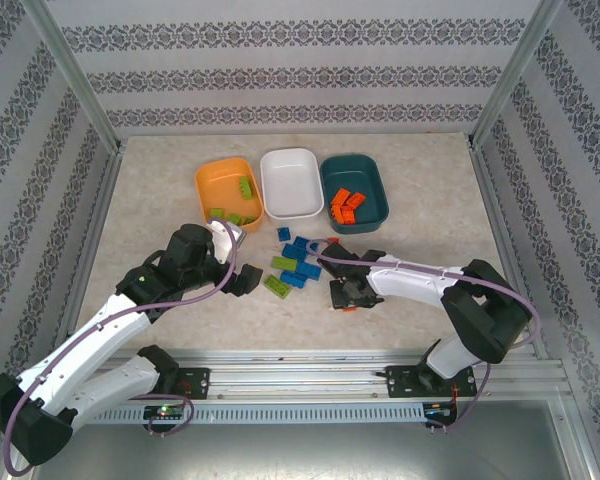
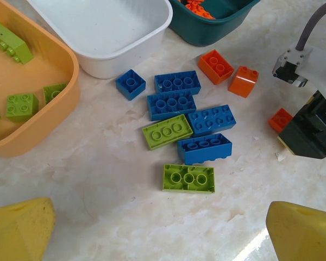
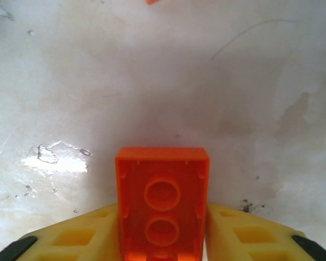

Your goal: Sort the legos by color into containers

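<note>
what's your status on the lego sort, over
Right gripper shut on an orange brick. Left gripper open, held up to the left of the loose blue and green bricks. Two orange bricks lie loose short of the teal tub.

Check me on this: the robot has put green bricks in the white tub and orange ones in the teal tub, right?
Not quite. The green bricks lie in the orange tub, beside the white tub, as the top external view shows. The orange ones are indeed in the teal tub.
</note>
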